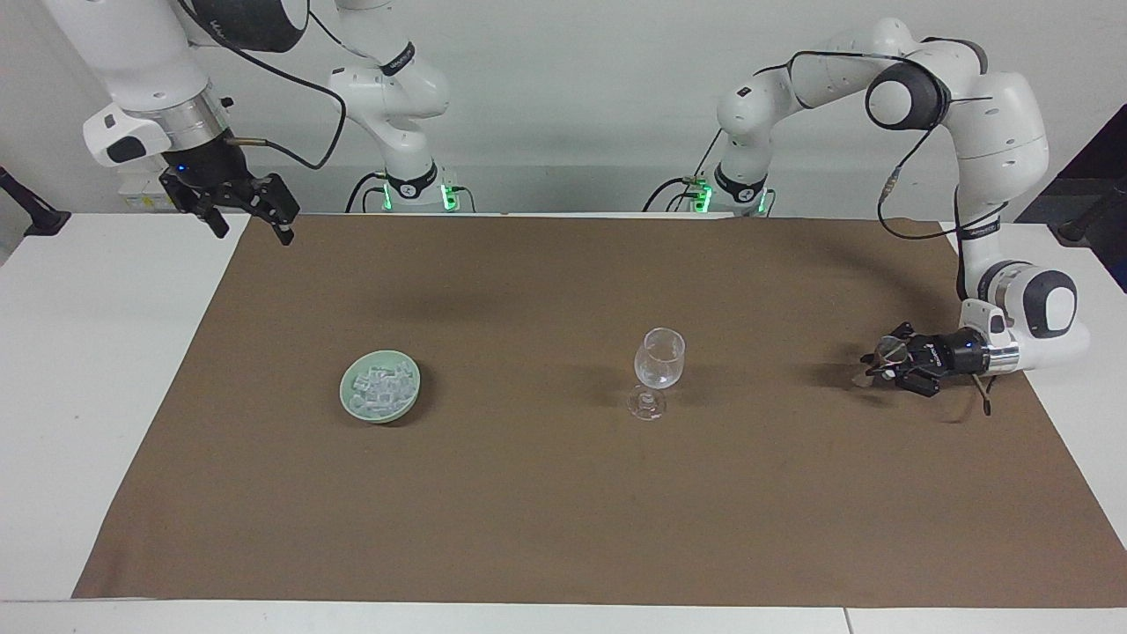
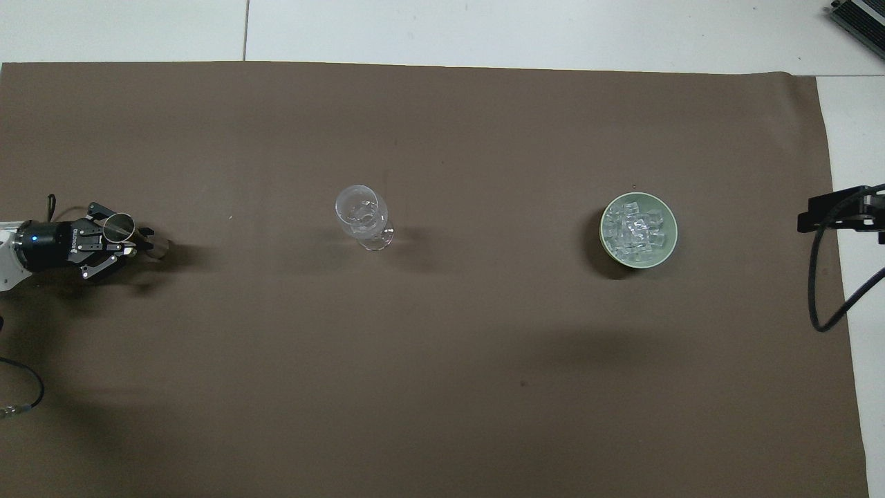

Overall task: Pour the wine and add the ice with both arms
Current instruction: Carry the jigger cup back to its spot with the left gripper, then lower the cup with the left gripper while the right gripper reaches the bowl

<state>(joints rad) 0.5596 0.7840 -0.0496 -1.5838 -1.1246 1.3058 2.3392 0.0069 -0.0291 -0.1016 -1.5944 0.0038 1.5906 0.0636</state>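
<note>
Overhead: ice [image 2: 637, 229] (bowled) apart from right claw [image 2: 823, 211]

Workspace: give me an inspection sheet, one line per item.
Surface: brown mat on a white table.
Job's things: ice heaped in a pale green bowl; stemmed glass upright mid-mat.
Clutter: nothing seen.
Tools: left tool shut on a small metal cup, low over the mat at its own end; right tool open, raised, waiting over the mat's edge.
Cables: black cables along both arms.
Surroundings: plain pale wall.
</note>
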